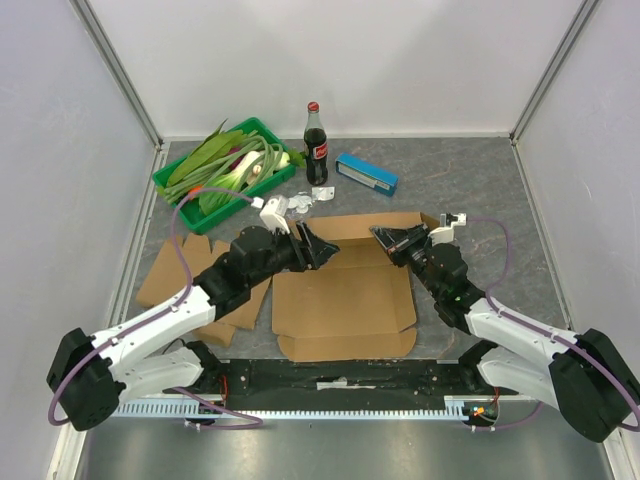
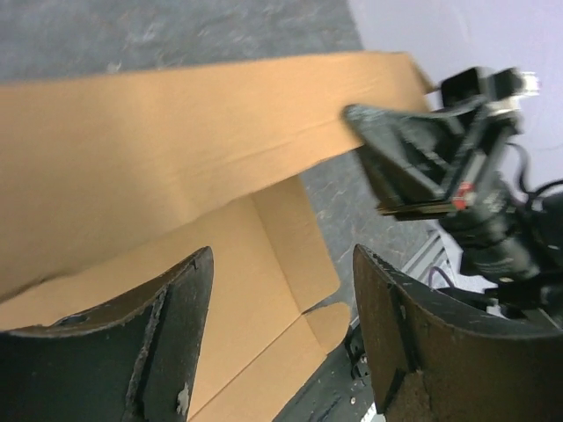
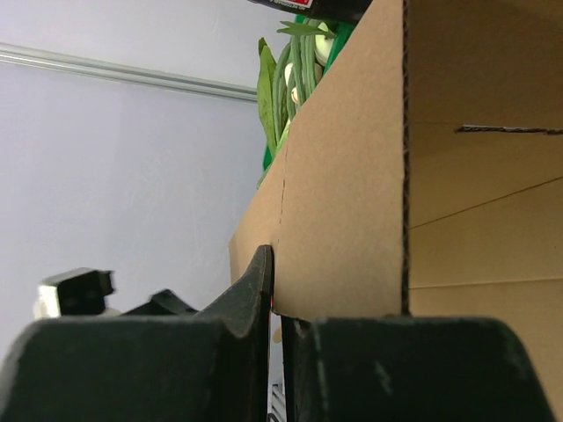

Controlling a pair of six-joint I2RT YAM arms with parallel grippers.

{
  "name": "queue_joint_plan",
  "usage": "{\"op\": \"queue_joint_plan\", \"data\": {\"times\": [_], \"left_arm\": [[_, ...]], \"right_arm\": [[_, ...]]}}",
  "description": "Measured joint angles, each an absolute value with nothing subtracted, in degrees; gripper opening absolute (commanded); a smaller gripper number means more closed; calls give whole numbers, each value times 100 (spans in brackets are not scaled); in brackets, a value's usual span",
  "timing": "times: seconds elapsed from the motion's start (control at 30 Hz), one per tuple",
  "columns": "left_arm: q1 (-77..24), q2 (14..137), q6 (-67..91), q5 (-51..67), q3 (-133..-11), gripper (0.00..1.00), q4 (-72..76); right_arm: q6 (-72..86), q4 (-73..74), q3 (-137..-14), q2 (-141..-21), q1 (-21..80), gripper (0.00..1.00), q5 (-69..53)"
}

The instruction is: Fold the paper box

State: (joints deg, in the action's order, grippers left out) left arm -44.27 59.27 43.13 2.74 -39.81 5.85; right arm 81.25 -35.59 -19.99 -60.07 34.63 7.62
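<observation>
The brown paper box [image 1: 345,300] lies mostly flat in the middle of the table, with its back flap [image 1: 360,226] raised. My right gripper [image 1: 385,238] is shut on the right part of that flap; in the right wrist view its jaws [image 3: 277,312] pinch the cardboard edge [image 3: 343,220]. My left gripper [image 1: 320,248] is open and empty at the box's back left corner. In the left wrist view its fingers [image 2: 281,264] hover apart over the box floor [image 2: 255,290], in front of the raised flap [image 2: 176,141], with the right gripper [image 2: 422,158] opposite.
A green tray [image 1: 167,177] of vegetables stands at the back left. A cola bottle [image 1: 315,145], a blue box [image 1: 366,172] and a crumpled white piece [image 1: 300,200] lie behind the box. More flat cardboard [image 1: 165,275] lies at the left.
</observation>
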Motion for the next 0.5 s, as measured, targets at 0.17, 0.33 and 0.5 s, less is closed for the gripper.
{"op": "queue_joint_plan", "data": {"times": [0.17,0.33,0.5], "left_arm": [[-4499,5813,4591,-622,-3658,50,301],[-4552,5247,3889,-1142,-3301,42,355],[-4703,4995,3299,-1422,-2751,53,329]], "right_arm": [[8217,-3557,-1997,-6005,3426,9,738],[8326,-3509,-1997,-6003,3395,10,740],[8420,-3465,-1997,-6003,3341,10,744]]}}
